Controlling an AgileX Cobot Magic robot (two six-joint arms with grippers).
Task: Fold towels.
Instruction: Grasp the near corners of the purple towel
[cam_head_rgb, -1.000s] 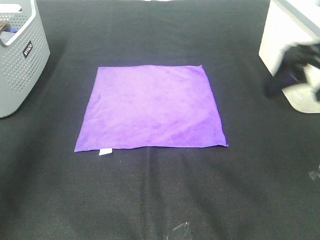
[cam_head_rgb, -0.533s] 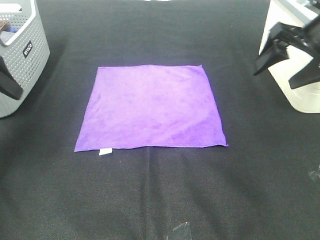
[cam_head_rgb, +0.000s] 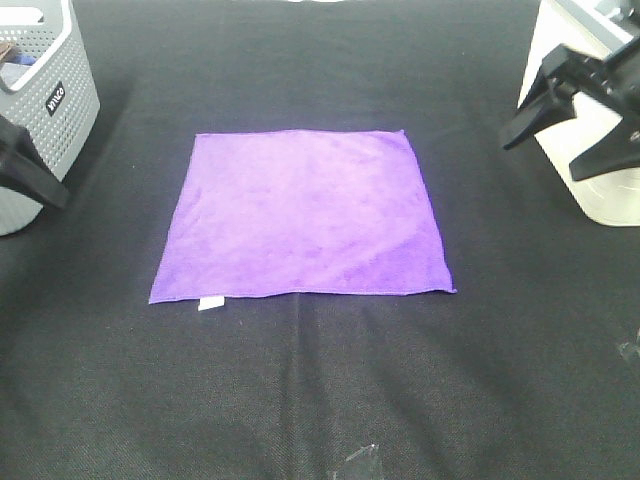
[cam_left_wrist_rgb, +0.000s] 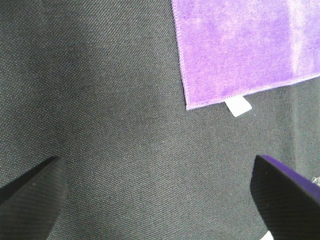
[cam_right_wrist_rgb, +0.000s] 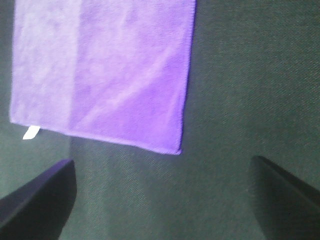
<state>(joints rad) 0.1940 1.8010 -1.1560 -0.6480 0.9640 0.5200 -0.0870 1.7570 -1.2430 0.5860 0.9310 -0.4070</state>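
Note:
The purple towel (cam_head_rgb: 300, 212) lies flat and unfolded in the middle of the black cloth table, its white tag (cam_head_rgb: 210, 303) at the near left corner. My left gripper (cam_head_rgb: 25, 165) hovers at the far left edge, in front of the basket, well clear of the towel. It is open and empty; the left wrist view shows its fingertips (cam_left_wrist_rgb: 287, 192) wide apart over bare cloth near the tagged corner (cam_left_wrist_rgb: 238, 106). My right gripper (cam_head_rgb: 565, 140) hangs open and empty at the far right. The right wrist view looks down on the towel's (cam_right_wrist_rgb: 100, 70) near right corner.
A grey perforated basket (cam_head_rgb: 45, 110) stands at the back left. A white container (cam_head_rgb: 575, 70) stands at the back right, behind my right gripper. Small shiny scraps lie at the near edge (cam_head_rgb: 360, 460) and the right edge (cam_head_rgb: 630, 350).
The left gripper has come into view from the left edge, in front of the basket. The right gripper was blurred a second ago and is still moving now. The towel has not moved.

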